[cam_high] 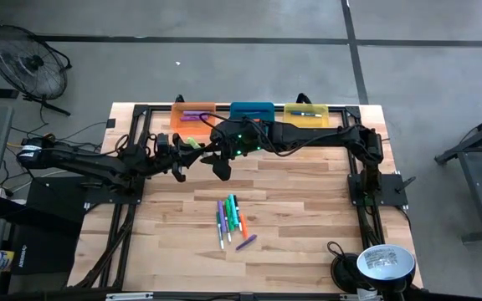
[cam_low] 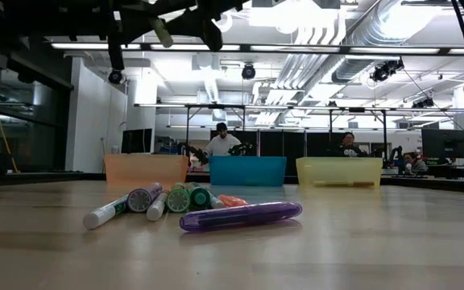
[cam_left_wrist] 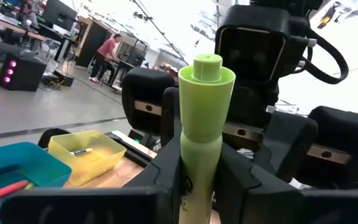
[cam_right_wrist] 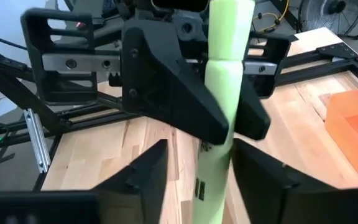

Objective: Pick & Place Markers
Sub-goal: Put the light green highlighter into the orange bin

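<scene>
High view: both arms meet over the table's far half, just in front of three bins in a row at the far edge, an orange bin (cam_high: 193, 111) with two purple markers (cam_high: 194, 113) in it, a blue bin (cam_high: 251, 110), and a yellow bin (cam_high: 305, 114) holding one small marker (cam_high: 305, 113). The left gripper (cam_high: 184, 155) is clamped on a green marker (cam_high: 192, 144), and the right gripper (cam_high: 214, 155) sits just beside it, fingers around the same stick. A loose cluster of markers (cam_high: 232, 220) (green, purple, orange, blue) lies on the wood nearer the front, well apart from the bins. Low view: the three bins stand side by side behind the cluster, a purple marker (cam_low: 241, 216) lying crosswise in front; the green marker (cam_low: 162, 32) hangs tilted high above. People show in the room behind. Left wrist view: the left fingers (cam_left_wrist: 166, 180) press both sides of the green marker (cam_left_wrist: 199, 124), cap end pointing away; the yellow bin (cam_left_wrist: 91, 155) holds one white-bodied marker (cam_left_wrist: 79, 151), and the blue bin (cam_left_wrist: 17, 171) shows pink markers (cam_left_wrist: 2, 191). Right wrist view: the right fingers (cam_right_wrist: 142, 180) stand apart on either side of the green marker (cam_right_wrist: 219, 106), gaps showing, not squeezing it.
</scene>
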Tool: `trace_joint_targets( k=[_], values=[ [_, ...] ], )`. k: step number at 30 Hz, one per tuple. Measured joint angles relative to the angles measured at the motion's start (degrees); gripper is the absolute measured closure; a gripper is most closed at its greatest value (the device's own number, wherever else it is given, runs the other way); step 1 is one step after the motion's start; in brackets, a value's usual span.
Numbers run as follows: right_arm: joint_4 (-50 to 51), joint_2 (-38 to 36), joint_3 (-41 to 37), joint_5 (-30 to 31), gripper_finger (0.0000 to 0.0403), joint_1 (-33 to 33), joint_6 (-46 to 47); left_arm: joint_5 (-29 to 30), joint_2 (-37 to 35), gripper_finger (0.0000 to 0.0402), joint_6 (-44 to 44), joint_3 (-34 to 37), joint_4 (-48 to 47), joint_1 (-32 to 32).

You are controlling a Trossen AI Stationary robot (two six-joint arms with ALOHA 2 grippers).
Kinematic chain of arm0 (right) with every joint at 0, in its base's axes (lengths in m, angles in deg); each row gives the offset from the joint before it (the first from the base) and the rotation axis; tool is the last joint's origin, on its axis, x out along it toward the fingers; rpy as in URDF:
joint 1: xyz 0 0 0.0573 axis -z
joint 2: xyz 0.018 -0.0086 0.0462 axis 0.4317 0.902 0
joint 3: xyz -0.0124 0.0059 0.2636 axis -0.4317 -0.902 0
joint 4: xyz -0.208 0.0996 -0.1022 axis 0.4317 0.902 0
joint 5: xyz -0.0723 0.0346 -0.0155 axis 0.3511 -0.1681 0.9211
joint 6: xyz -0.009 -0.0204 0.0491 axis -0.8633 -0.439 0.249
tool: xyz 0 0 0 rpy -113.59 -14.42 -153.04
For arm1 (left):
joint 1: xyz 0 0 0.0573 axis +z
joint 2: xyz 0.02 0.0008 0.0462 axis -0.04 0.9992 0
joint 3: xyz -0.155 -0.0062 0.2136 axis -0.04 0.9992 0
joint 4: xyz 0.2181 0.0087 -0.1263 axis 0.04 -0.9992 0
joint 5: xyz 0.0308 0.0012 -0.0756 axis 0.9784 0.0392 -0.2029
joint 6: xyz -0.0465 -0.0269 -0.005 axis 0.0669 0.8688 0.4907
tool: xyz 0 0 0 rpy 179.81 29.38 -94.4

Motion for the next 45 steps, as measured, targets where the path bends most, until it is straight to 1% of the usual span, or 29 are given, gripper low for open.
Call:
trace_joint_targets(
  k=[3, 7, 13, 16, 20, 27, 30, 34, 39, 45],
  values=[
    [1.26, 0.00, 0.00, -0.02, 0.0208, 0.78, 1.19, 0.48, 0.00, 0.0346, -0.08, 0.00, 0.16, 0.02],
    [4.28, -0.14, 0.00, -0.15, 0.0191, 2.03, 1.48, 2.44, 0.00, 0.0346, -0.23, 0.00, 0.12, 0.02],
    [10.38, -1.77, 0.00, 0.49, 0.0189, 4.20, -0.22, 6.40, 0.00, 0.0346, -2.16, 0.00, 0.14, 0.11],
    [14.38, -2.97, 0.00, 3.06, 0.0193, 5.20, -1.79, 6.24, -0.02, 0.0346, -2.63, 0.00, -0.08, 2.01],
    [19.98, -3.95, 0.00, 7.03, 0.0194, 6.27, -4.56, 3.62, -0.04, 0.0346, -1.03, 0.00, -0.61, 6.35],
    [29.37, -4.33, 0.00, 11.78, 0.0194, 7.52, -6.43, -3.73, -0.04, 0.0346, 4.21, 0.00, -8.29, 16.04],
    [30.56, -4.33, 0.00, 13.03, 0.0194, 7.52, -6.92, -6.70, -0.02, 0.0346, 5.84, -0.03, -10.90, 19.81],
    [30.45, -4.33, 0.00, 12.91, 0.0194, 7.45, -7.29, -10.13, 0.00, 0.0346, 5.90, -2.85, -19.30, 24.58],
    [30.52, -4.33, 0.00, 12.47, 0.0194, 7.45, -7.18, -14.18, 0.88, 0.0346, 1.73, -9.80, -35.11, 31.64],
    [30.57, -4.33, 0.00, 13.61, 0.0194, 7.45, -4.47, -22.19, 7.18, 0.0346, -9.48, -19.09, -47.91, 39.48]
  ],
)
